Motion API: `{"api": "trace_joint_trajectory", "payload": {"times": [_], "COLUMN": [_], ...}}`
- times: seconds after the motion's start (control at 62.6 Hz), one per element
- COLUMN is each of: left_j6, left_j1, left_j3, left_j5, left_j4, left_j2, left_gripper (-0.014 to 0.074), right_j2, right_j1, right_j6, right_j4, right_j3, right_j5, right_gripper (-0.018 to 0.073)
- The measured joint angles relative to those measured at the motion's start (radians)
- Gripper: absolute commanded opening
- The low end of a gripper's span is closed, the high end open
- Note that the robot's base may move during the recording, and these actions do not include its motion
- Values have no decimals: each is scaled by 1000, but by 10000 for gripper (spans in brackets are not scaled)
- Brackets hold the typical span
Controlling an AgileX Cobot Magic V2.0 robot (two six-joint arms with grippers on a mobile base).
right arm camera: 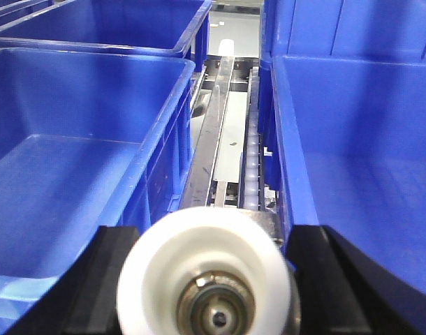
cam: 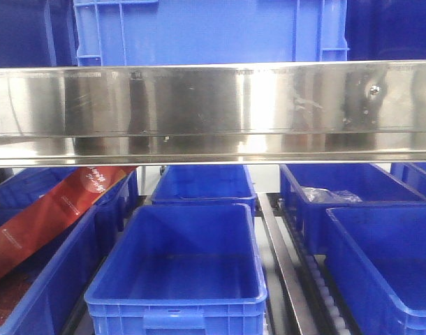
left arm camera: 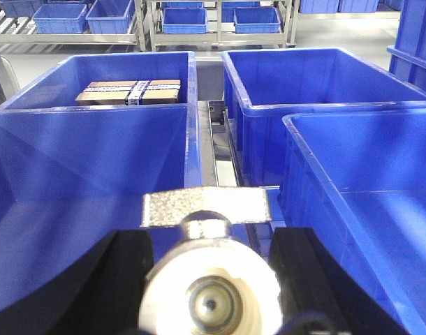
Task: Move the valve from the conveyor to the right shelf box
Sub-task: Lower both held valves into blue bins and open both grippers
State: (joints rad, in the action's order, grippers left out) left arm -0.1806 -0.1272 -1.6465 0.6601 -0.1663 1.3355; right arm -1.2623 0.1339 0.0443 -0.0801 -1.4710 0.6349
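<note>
Stage: late in the carry, as judged; the right valve (right arm camera: 206, 258) was already off the conveyor and up at the shelf, not yet placed.
Right gripper (right arm camera: 209, 286): clenched on the right valve, which was pinched between black fingers (right arm camera: 94, 293) with its white end turned to the camera.
Left gripper (left arm camera: 213, 279): likewise clamped on a left valve (left arm camera: 209, 300), whose speckled metal handle (left arm camera: 202, 207) was held uppermost.
Place of the right valve: held above the roller track (right arm camera: 251, 160), between the left box (right arm camera: 73, 139) and the right box (right arm camera: 366, 153); it was over neither interior.
Left to do: the right valve was judged to need shifting over the right box, lowering and letting go. No valve was seen on the part of that box's floor in view.
Hidden: the conveyor was shown in no view. Neither arm nor gripper was caught in the front view, which was crossed by a steel shelf rail (cam: 213, 112).
Cut off: both valve bodies and any side stems were masked by their own ends, and the lower parts of the fingers were lost at the bottom edge.
Unsettled: whether the left valve was meant for the same box could not be told.
</note>
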Motion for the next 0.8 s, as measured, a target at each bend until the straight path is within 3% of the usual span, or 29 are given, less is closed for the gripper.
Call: {"api": "trace_joint_trajectory", "payload": {"times": [0.224,0.367,0.799], "left_j6": [0,-16,-53], "left_j1": [0,23,356], "left_j3": [0,-17,-408], "left_j5": [0,0,5], "left_j4": [-4,-47,-86], "left_j2": [0,13,328], "left_gripper": [-111,-111,-111], "right_j2": [0,-17,-298], "right_j1": [0,4,184], "right_j6": [0,0,0], "right_j4": [0,0,0], "right_j3": [-2,-36,-434], "right_j5": [-4,3,-16], "right_gripper": [-154,-154,-154]}}
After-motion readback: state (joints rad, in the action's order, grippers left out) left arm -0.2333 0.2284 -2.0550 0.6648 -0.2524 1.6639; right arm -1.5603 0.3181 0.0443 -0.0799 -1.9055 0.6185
